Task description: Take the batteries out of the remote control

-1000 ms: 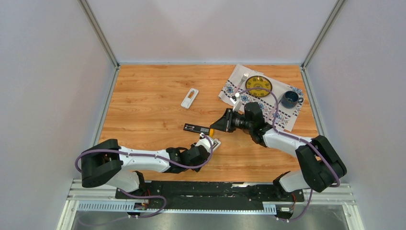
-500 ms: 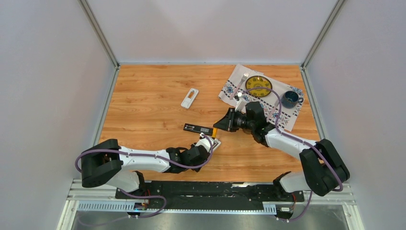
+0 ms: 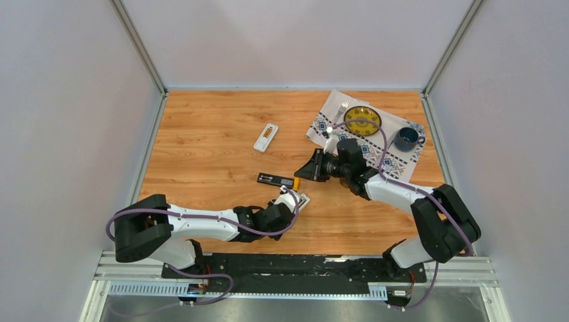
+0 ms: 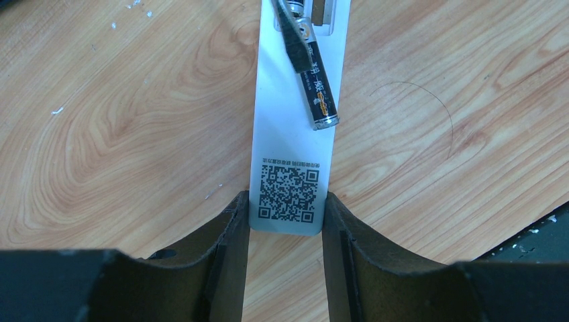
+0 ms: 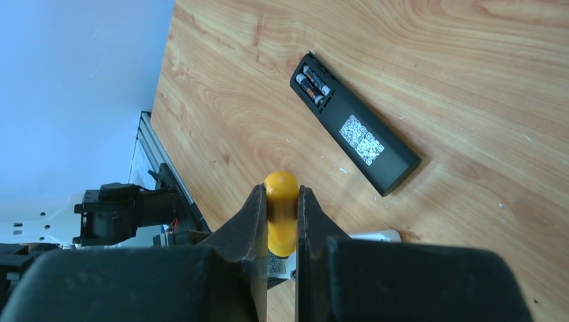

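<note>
Wooden counter: left claw pinches white remote, right claw clamps screwdriver; a jolt could roll battery off that remote.

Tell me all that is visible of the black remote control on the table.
The black remote control is a long, flat slab, plastic by its look. It lies flat on the wooden table, back up. Its compartment at one end is open, with two batteries inside. Two white QR labels sit mid-body. Nothing but the table touches it.

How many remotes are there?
3: one white remote far out on the table, a black remote mid-table, another white remote between the left jaws. None seems hidden.
</note>
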Controlling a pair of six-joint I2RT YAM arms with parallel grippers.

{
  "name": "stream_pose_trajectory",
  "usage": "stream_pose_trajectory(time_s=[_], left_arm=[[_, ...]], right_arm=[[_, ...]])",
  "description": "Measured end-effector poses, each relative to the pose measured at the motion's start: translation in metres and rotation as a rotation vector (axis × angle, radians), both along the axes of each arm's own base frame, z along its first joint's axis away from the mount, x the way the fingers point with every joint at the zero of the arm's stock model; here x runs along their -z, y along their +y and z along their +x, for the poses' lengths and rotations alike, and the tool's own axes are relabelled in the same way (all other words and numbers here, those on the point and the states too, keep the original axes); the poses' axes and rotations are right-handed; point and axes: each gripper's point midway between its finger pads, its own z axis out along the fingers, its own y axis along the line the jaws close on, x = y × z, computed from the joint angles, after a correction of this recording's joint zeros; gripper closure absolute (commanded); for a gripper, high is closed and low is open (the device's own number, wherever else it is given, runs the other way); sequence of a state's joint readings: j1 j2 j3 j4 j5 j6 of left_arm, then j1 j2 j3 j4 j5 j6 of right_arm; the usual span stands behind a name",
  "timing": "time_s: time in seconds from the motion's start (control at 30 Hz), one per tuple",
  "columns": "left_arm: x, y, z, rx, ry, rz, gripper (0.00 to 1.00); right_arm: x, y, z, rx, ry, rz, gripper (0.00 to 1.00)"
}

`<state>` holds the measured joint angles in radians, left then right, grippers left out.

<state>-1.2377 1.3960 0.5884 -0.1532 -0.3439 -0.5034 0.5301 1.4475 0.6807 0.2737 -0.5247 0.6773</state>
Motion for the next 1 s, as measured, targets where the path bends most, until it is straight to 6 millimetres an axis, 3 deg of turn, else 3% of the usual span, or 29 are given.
stream_pose_trajectory(time_s=[0.23,0.57,0.8,1.0], left_arm=[[0.0,0.0,0.0,-0.001,0.001,-0.002,1.0],[0.0,-0.001,0.0,-0.004,0.002,-0.003,1.0],[0.0,-0.001,0.0,-0.006,0.003,-0.005,1.0],[0.0,-0.001,0.0,-0.006,0.003,-0.004,1.0]], right_arm=[[0.008,0.009,0.002,-0.016,0.02,-0.033,1.0],[0.039,0.001,0.001,-0.005,0.085,-0.159,1.0],[0.037,-0.005,0.0,0.005,0.072,-0.192,1.0],[0.014,-0.007,0.002,0.023,0.011,-0.168,1.0]])
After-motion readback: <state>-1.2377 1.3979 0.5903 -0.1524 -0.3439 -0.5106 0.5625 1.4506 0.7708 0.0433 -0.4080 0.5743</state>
